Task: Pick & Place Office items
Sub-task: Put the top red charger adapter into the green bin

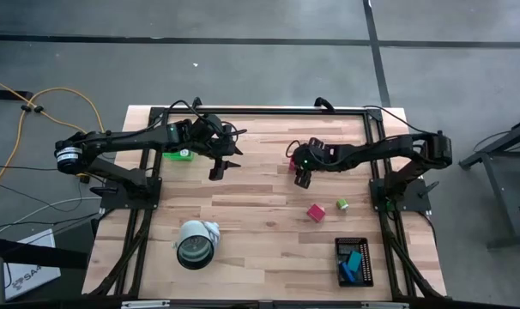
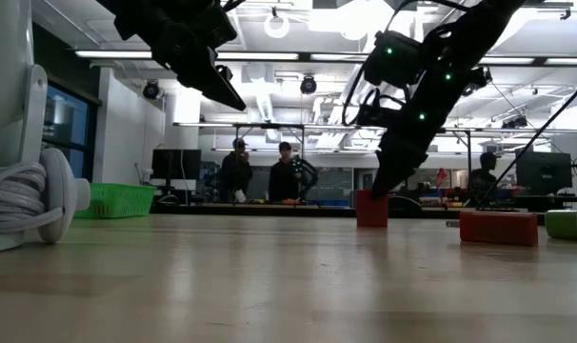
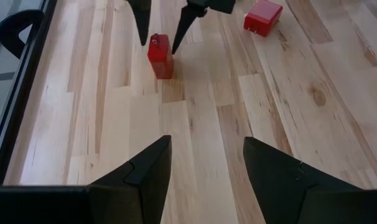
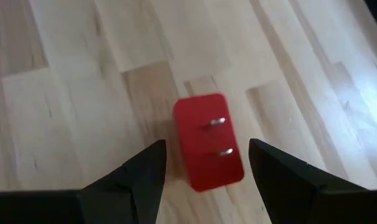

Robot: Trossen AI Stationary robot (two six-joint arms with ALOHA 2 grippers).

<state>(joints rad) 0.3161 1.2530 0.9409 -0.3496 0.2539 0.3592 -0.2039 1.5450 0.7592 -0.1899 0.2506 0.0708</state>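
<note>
A red block with two metal prongs (image 4: 207, 149) stands upright on the table (image 1: 292, 154), (image 2: 371, 208), (image 3: 159, 56). My right gripper (image 4: 207, 155), (image 1: 296, 165) is open, slanting down over it with one finger on each side, and gaps show on both sides. A second red block (image 1: 316, 212), (image 2: 498, 227) and a green cube (image 1: 341, 204), (image 2: 567, 223) lie nearer the table's near edge. Blue and teal bits (image 1: 353, 262) lie in the black tray. My left gripper (image 1: 221, 165), (image 3: 207, 155) hangs open above the table, left of the upright block.
The green tray (image 1: 178, 154), (image 2: 117, 198) sits at the far left under my left arm. The white-and-grey roll (image 1: 196, 243), (image 2: 22, 191) stands at the near left. The black tray (image 1: 367, 276) is at the near right corner. Bare wood lies between the arms. People stand in the room beyond.
</note>
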